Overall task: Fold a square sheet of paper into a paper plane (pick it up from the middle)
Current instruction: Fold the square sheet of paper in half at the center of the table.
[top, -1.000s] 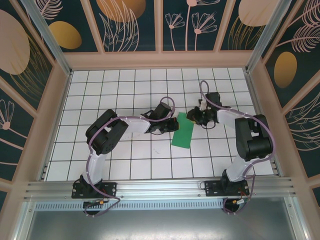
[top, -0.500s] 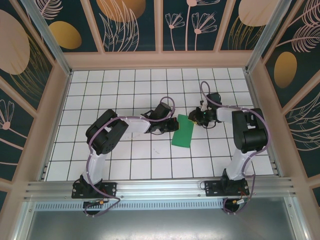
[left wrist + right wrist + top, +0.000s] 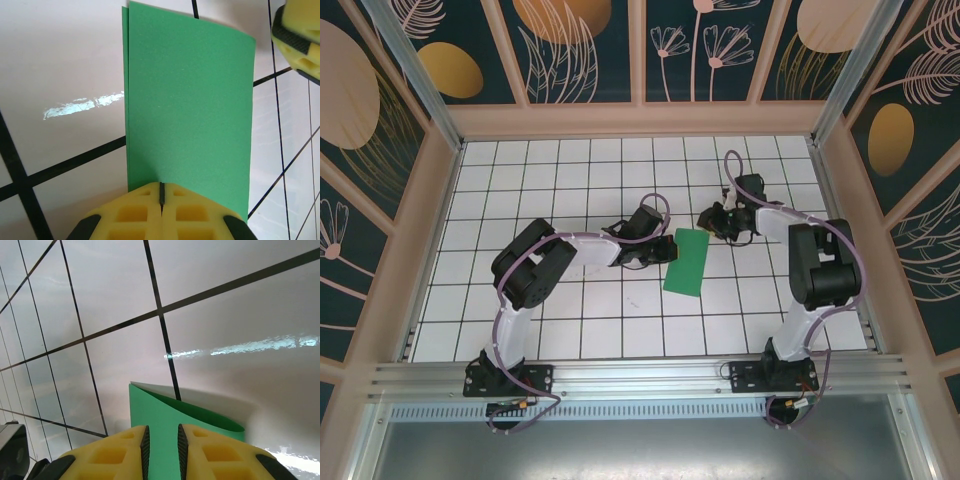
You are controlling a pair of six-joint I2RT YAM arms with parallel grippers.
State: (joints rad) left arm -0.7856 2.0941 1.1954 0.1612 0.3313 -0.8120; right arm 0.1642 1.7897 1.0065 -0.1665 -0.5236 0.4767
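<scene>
Gleaming tiles (image 3: pixel 570 320), green paper (image 3: pixel 686 262), floral walls (image 3: pixel 575 50)

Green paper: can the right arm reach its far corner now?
Probably yes: the right gripper sits just off the far corner of the green paper, jaws slightly apart, nothing between. The left gripper is at its left edge, pinching it.

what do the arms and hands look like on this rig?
The left arm and right arm have white links, bulky black joints, black base plates and a lilac cable looping along each. The left hand and right hand have yellow moulded fingers with recessed pockets and black trim.
</scene>
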